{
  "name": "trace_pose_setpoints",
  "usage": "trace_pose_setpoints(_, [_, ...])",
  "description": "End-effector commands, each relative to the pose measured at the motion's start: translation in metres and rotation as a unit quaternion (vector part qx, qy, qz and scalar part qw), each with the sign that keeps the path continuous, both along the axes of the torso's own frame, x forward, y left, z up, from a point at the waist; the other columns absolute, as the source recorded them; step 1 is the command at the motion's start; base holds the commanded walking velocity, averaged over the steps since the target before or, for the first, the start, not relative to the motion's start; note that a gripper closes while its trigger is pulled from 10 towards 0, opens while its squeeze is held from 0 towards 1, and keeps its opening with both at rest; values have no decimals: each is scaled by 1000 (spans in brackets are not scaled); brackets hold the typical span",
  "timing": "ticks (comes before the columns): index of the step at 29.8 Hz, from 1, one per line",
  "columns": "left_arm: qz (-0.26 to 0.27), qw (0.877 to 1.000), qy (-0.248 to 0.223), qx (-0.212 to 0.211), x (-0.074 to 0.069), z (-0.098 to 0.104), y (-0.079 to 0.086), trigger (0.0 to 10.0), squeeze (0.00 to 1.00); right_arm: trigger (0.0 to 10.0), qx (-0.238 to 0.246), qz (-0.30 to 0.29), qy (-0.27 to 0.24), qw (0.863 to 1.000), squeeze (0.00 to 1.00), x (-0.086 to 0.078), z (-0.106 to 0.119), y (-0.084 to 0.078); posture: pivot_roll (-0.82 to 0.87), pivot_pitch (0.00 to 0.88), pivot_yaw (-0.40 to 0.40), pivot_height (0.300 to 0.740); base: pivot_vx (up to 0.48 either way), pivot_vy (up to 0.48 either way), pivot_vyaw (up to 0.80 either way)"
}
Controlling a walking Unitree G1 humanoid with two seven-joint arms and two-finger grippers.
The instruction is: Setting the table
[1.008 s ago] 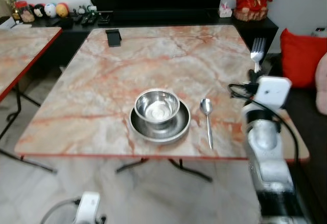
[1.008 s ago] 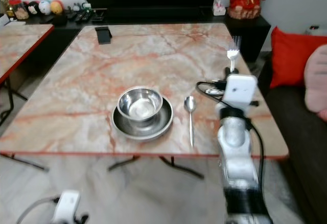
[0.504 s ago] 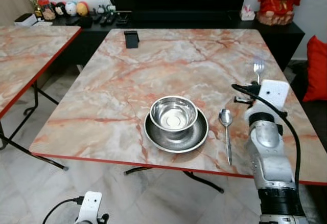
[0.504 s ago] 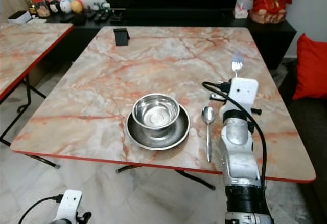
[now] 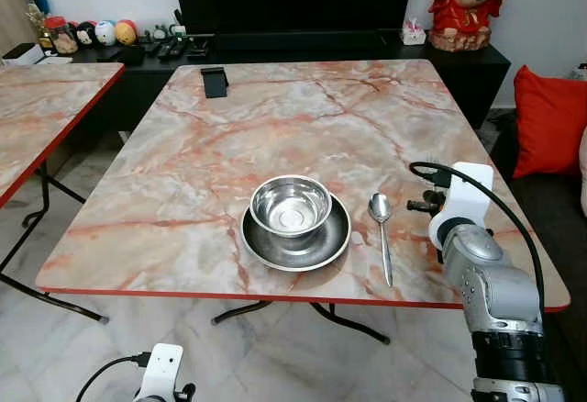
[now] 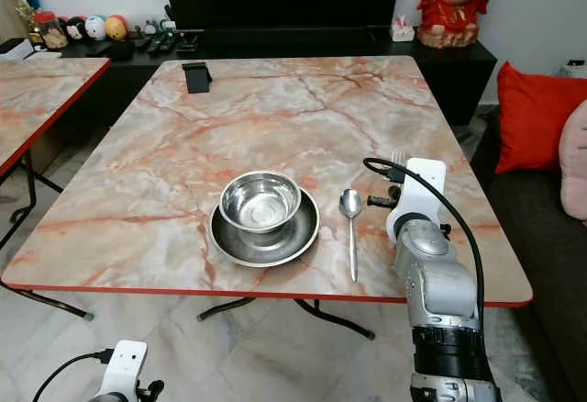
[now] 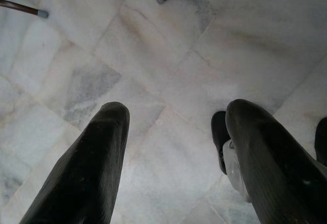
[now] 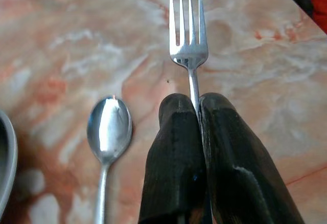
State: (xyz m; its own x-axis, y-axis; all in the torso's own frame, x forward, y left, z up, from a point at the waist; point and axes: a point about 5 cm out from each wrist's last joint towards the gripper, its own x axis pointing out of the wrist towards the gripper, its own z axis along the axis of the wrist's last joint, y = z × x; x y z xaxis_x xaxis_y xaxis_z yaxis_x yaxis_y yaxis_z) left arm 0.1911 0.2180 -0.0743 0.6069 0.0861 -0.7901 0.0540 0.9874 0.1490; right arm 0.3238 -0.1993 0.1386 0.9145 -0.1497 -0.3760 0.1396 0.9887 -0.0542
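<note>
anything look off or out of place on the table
Nothing stands out. The bowl sits upright in the plate, the spoon lies straight beside it, and the right gripper holds the fork over the table. No spills or damage.

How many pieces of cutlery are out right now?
2. A spoon lies on the table just right of the bowl and plate. A fork is pinched in the right gripper, beside the spoon.
</note>
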Motion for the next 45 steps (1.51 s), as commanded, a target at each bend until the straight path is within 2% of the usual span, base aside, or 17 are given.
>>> trace_pose_setpoints(1, [0,1000,11,3,-3,-1,3,10000,0,10000,9,16,16,1000,0,0,0,8,-22,0,38,740,0,0,0])
trace_pose_setpoints(3, [0,1000,11,3,-4,-1,3,10000,0,10000,11,18,19,1000,0,0,0,9,-22,0,38,740,0,0,0])
trace_pose_setpoints(8, [-2,1000,12,3,-4,-2,3,10000,0,10000,55,24,43,997,0,-5,-17,16,-19,0,37,740,0,0,0])
trace_pose_setpoints(13, [-2,1000,12,3,-5,-2,2,10000,0,10000,59,11,54,997,0,-7,-24,14,-20,0,35,740,0,0,0])
trace_pose_setpoints(21, [-1,1000,11,1,-4,-2,2,10000,0,10000,39,-15,37,998,0,-5,-23,4,-19,0,33,740,0,0,0])
trace_pose_setpoints(25, [0,1000,11,1,-4,-2,1,10000,0,10000,68,-13,42,997,0,-5,-29,7,-16,0,29,740,0,0,0])
trace_pose_setpoints(41, [3,1000,9,0,-3,-2,2,10000,0,10000,60,7,43,997,0,-1,-40,12,-8,0,27,740,0,0,0])
trace_pose_setpoints(45, [3,1000,9,0,-3,-1,2,10000,0,10000,33,28,43,998,0,-4,-43,14,-10,0,30,740,0,0,0])
